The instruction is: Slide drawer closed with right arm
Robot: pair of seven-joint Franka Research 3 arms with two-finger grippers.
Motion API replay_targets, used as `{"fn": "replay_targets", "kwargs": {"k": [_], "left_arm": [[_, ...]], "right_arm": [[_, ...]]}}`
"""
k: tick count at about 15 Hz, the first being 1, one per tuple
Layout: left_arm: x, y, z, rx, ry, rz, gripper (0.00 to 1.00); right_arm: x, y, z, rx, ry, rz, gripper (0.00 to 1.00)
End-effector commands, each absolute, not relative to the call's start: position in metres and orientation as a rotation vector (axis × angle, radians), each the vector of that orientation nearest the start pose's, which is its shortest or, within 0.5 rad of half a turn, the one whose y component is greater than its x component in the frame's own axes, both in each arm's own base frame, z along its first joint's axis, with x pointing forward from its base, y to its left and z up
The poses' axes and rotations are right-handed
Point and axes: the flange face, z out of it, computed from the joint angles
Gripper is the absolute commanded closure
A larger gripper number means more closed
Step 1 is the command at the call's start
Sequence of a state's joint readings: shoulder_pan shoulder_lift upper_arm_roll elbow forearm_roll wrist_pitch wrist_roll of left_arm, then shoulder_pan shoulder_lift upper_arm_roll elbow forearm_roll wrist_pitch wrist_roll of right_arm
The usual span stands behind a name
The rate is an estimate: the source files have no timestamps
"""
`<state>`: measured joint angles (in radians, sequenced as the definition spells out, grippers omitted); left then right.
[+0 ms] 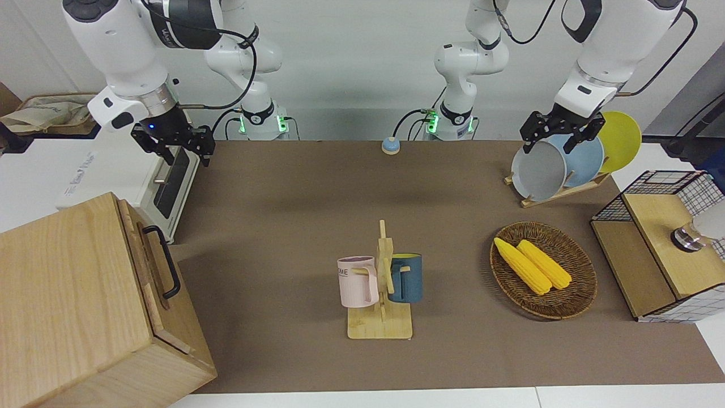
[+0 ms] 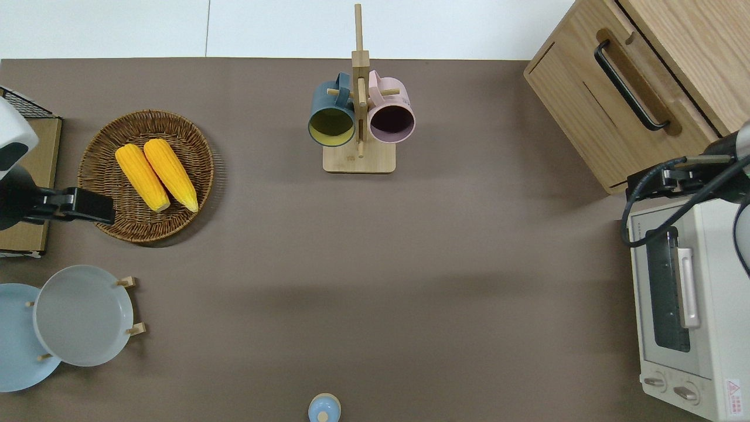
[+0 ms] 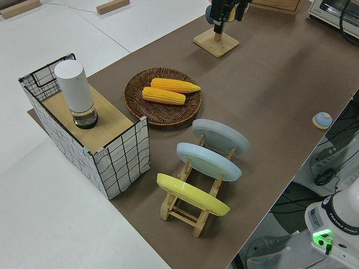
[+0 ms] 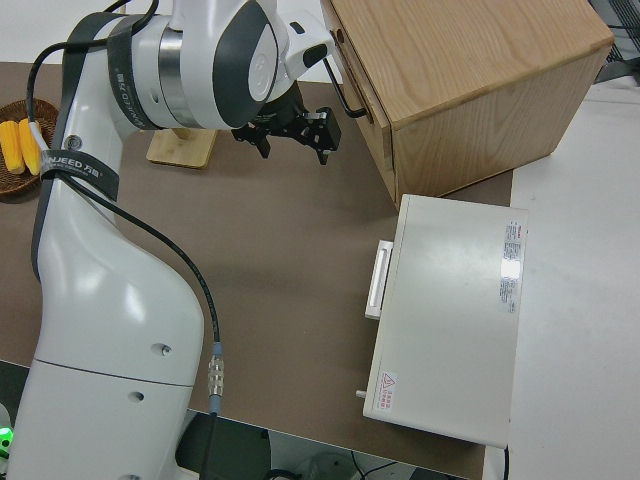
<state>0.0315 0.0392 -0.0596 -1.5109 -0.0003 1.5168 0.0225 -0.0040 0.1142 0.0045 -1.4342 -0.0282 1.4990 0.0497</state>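
Front view: the right arm's pincer (image 1: 177, 143) hangs with its fingers apart, holding nothing, above the toaster oven (image 1: 164, 187) edge. The drawer (image 1: 152, 266), with its black handle (image 1: 164, 262), sits nearly flush in the wooden cabinet (image 1: 68, 306) at the right arm's end of the table (image 1: 283, 226), farther from the robots than the oven. The left arm is parked, its pincer (image 1: 558, 136) apart.

Overhead view: the right pincer (image 2: 668, 179) is over the gap between cabinet (image 2: 691, 29) and oven (image 2: 685, 305).

Right side view: the pincer (image 4: 295, 135) hangs near the drawer front (image 4: 352, 95), not touching it.
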Motion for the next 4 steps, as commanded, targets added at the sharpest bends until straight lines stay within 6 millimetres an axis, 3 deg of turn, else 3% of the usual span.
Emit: {"fn": "replay_targets", "kwargs": {"k": [1,4], "left_arm": [[0.5629,-0.0143,0.6302,-3.126,0.097,0.06,0.01],[0.5628,-0.0143,0.6295,-3.126,0.097,0.062,0.01]], "right_arm": [[0.584,-0.0042,0.6224,-3.18,-0.035,0.067,0.015],[0.5846,-0.0034,0.6231,-3.182,-0.033,0.062,0.017]]}}
